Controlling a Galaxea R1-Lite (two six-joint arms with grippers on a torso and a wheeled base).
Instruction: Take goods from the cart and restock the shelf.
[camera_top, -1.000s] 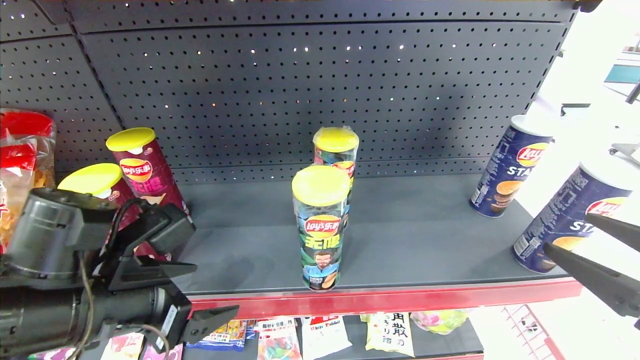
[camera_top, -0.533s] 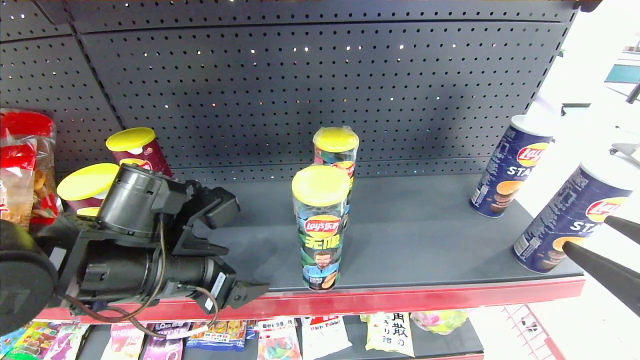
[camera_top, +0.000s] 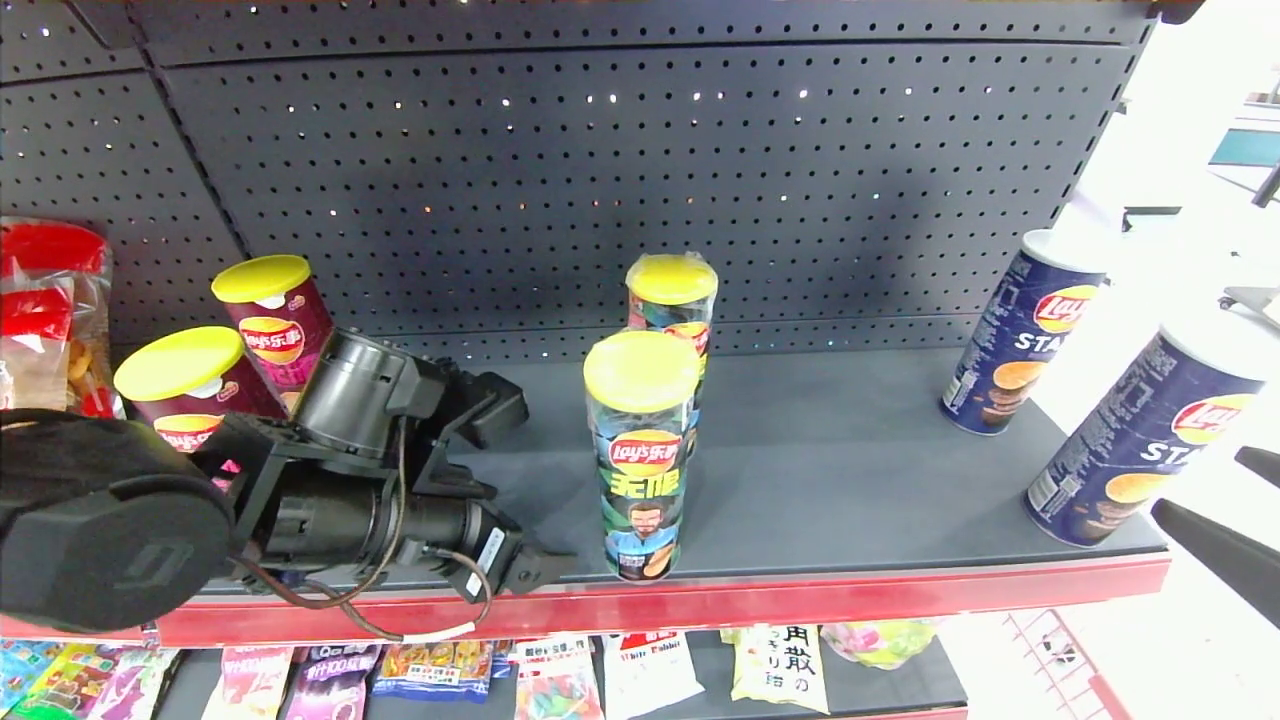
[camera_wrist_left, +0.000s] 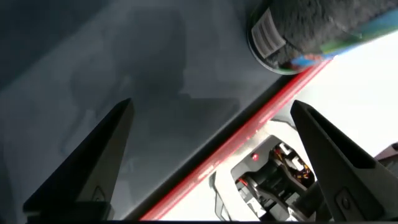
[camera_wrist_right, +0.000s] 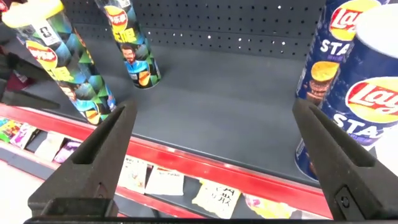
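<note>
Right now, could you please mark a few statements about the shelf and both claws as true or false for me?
1. The left claw is open and empty. True.
2. The front green can lies on its side. False: it stands upright near the front edge of the shelf.
3. Two navy cans stand at the shelf's right end. True.
4. The right claw grips a navy can. False: it is open and holds nothing.
5. The maroon cans have white lids. False: their lids are yellow.
</note>
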